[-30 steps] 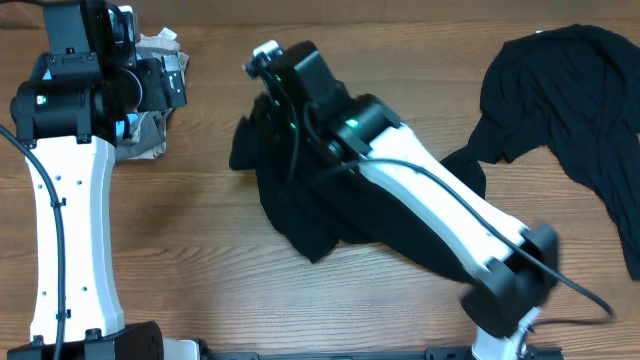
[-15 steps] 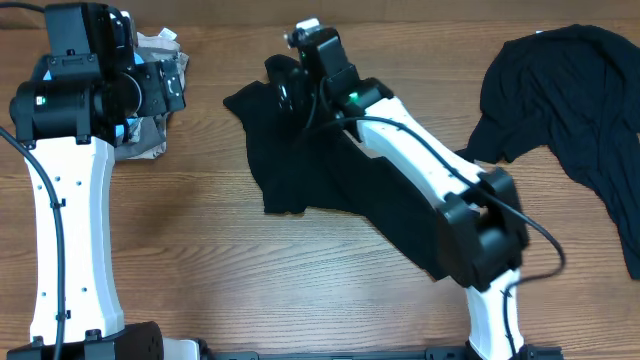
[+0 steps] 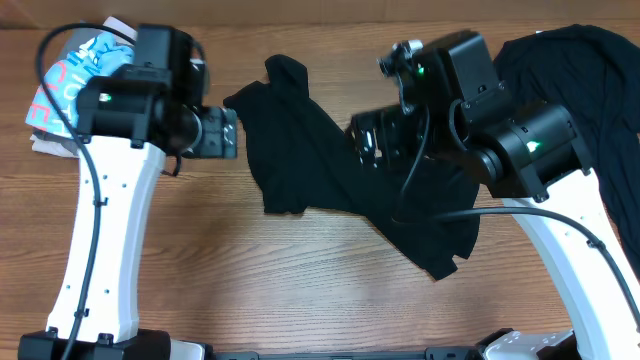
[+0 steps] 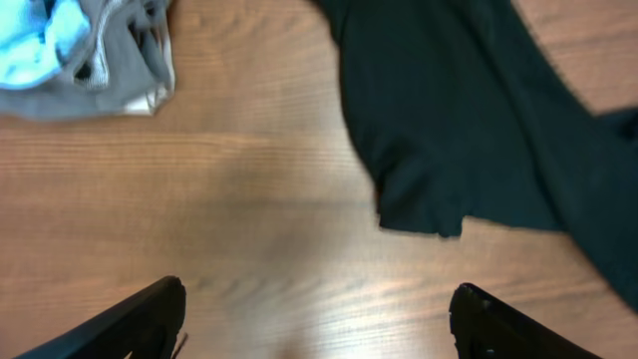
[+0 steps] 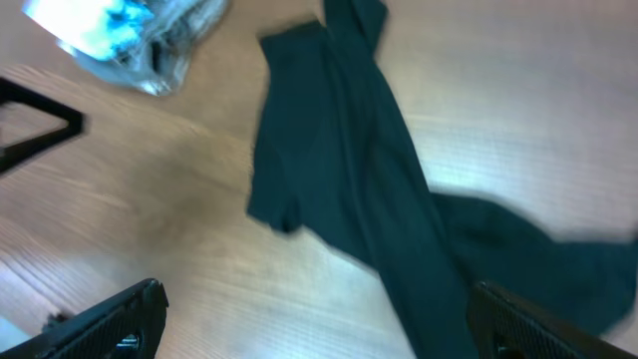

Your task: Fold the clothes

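Two black shirts lie on the wood-grain table. The middle shirt is a limp, creased, crooked strip with one sleeve out; the right shirt is a soft heap. A crumpled blue-and-grey bundle sits far left. The left gripper and right gripper hang with fingers spread wide.

Bright, even light is falling across the table; the overhead view is reading sharp, with only faint, soft shadows. Both wrist views are smearing with blur, the right one worst. A pale sheen is glaring off the wood in the left wrist view. The black T-shirt is swallowing its fold detail.
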{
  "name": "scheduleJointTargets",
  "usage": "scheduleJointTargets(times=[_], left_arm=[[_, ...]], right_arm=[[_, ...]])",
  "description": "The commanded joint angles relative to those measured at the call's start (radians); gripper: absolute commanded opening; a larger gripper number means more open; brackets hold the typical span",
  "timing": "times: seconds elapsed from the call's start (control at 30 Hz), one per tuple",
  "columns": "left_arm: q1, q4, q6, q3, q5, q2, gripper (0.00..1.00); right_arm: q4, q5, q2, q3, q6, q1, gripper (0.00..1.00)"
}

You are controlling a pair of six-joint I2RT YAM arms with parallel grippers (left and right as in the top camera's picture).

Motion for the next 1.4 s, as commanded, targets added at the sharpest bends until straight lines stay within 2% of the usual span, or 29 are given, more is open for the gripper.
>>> scheduleJointTargets(times=[0.0, 0.07, 0.1, 0.3, 0.37, 0.5, 0.7, 1.0, 1.13, 1.23, 1.37], left_arm=[[-0.065, -0.049, -0.080, -0.008, -0.078, -0.012, 0.86], [-0.097, -0.077, -0.098, -0.010, -0.088, -0.011, 0.84], [-0.129, -0.114, -0.163, -0.020, -0.132, -0.012, 0.84], [-0.222, -0.093, -0.254, -0.163, -0.174, -0.021, 0.84], [-0.255, -0.022, -0.257, -0.257, -0.166, -0.025, 0.85], [-0.323, 0.229, -0.203, -0.467, -0.163, -0.026, 0.88], [-0.346, 0.561, -0.023, -0.668, -0.022, -0.024, 0.93], [-0.343, 0.830, 0.014, -0.863, 0.012, -0.020, 0.93], [-0.343, 0.921, 0.013, -0.937, 0.012, -0.004, 0.93], [-0.343, 0.966, 0.013, -0.974, 0.011, 0.003, 0.89], [-0.343, 0.997, 0.013, -0.983, 0.008, 0.006, 0.70]], right_arm=[[-0.063, 0.071, -0.016, -0.003, 0.109, 0.001, 1.00], [-0.105, 0.163, -0.034, -0.003, 0.187, 0.001, 1.00], [-0.135, 0.237, -0.060, -0.003, 0.253, 0.001, 1.00], [-0.169, 0.261, -0.137, -0.005, 0.284, 0.000, 1.00], [-0.184, 0.261, -0.147, -0.010, 0.284, 0.000, 1.00], [-0.185, 0.260, -0.148, -0.064, 0.280, 0.001, 1.00], [-0.109, 0.260, -0.148, -0.196, 0.285, 0.001, 1.00], [0.013, 0.253, -0.148, -0.362, 0.288, 0.001, 1.00], [0.048, 0.253, -0.148, -0.383, 0.288, 0.001, 1.00], [0.068, 0.253, -0.146, -0.384, 0.288, 0.001, 1.00], [0.094, 0.253, -0.146, -0.384, 0.288, 0.001, 1.00]])
